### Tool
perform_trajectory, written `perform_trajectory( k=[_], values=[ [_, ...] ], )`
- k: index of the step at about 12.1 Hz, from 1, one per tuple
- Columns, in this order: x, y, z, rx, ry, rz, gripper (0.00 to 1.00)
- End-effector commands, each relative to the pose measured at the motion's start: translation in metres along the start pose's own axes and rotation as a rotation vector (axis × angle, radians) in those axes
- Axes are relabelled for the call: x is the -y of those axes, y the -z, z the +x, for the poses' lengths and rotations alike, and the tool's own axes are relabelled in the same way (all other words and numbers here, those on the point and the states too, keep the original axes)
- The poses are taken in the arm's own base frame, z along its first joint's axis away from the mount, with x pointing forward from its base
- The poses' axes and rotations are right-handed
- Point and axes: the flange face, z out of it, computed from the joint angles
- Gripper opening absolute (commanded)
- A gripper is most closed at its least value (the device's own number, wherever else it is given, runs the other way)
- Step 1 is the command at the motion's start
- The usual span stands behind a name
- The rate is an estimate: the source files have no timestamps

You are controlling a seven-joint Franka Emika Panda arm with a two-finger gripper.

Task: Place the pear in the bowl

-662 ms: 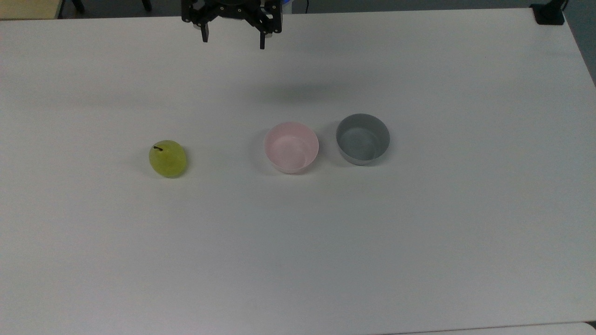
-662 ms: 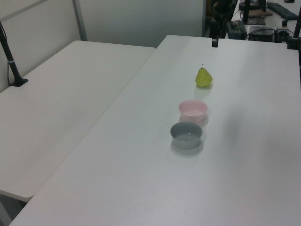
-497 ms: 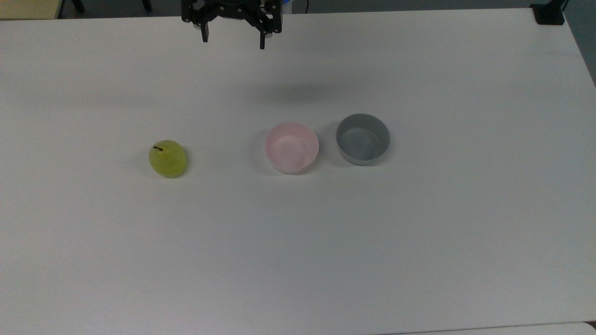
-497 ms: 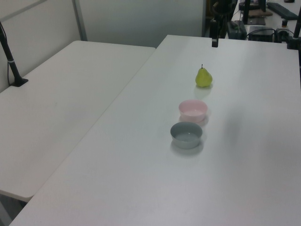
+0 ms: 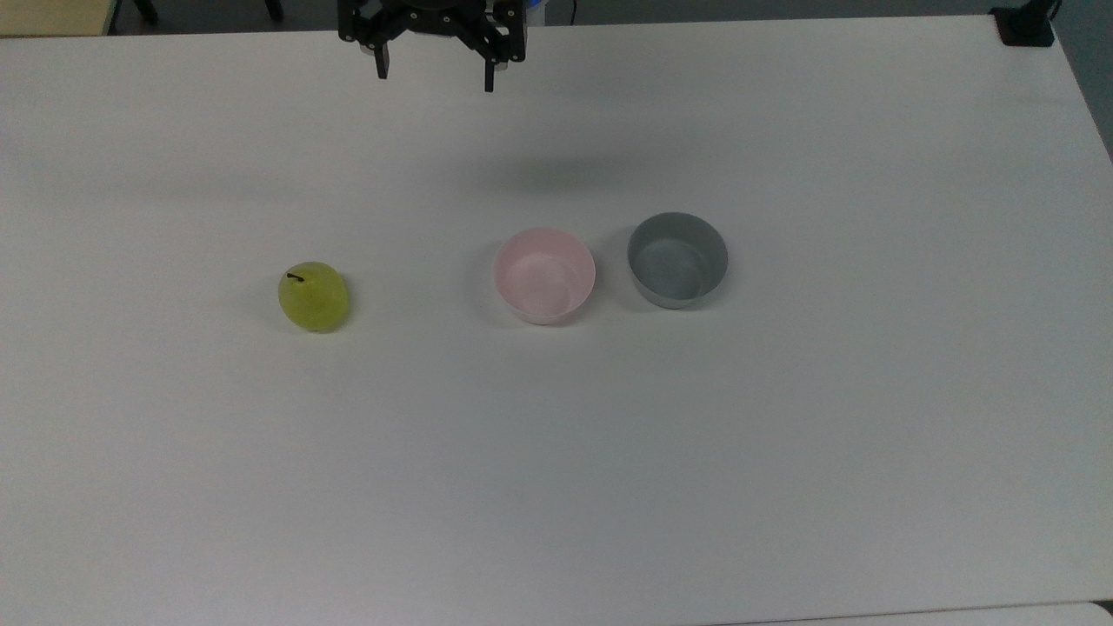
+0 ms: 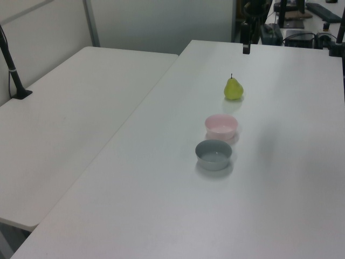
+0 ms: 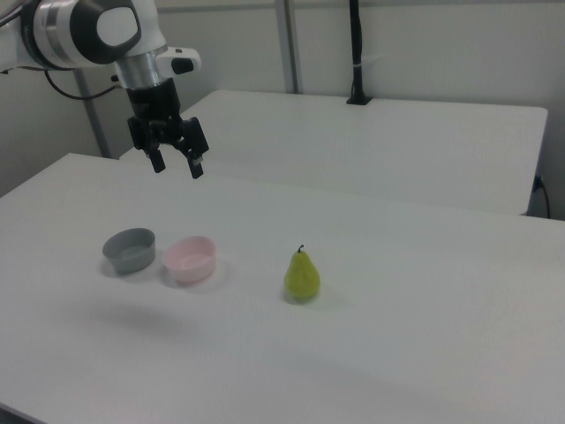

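The yellow-green pear (image 5: 313,296) (image 6: 233,89) (image 7: 302,276) stands upright on the white table, dark stem up, at the top view's left. The pale pink bowl (image 5: 544,275) (image 6: 221,126) (image 7: 190,259) sits empty to the pear's right in the top view. My gripper (image 5: 435,76) (image 7: 178,165) hangs high over the table's far edge, open, its two black fingers spread with nothing between them. In the left view one finger (image 6: 246,39) hangs down at the far end of the table.
A grey straight-sided bowl (image 5: 677,259) (image 6: 213,154) (image 7: 129,249) stands close beside the pink one, on the side away from the pear. A second white table (image 6: 70,113) adjoins. A black post (image 7: 356,53) rises from it.
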Motion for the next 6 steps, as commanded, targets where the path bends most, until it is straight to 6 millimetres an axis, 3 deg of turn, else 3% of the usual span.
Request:
perform_trajectory(
  k=[1,4,6],
  values=[
    [-0.004,0.003,-0.009,0.018,-0.007,0.009,1.0],
    [-0.011,-0.002,-0.006,0.022,0.032,0.008,1.0],
    [-0.033,-0.011,0.0,0.024,0.027,-0.001,1.0]
  ],
)
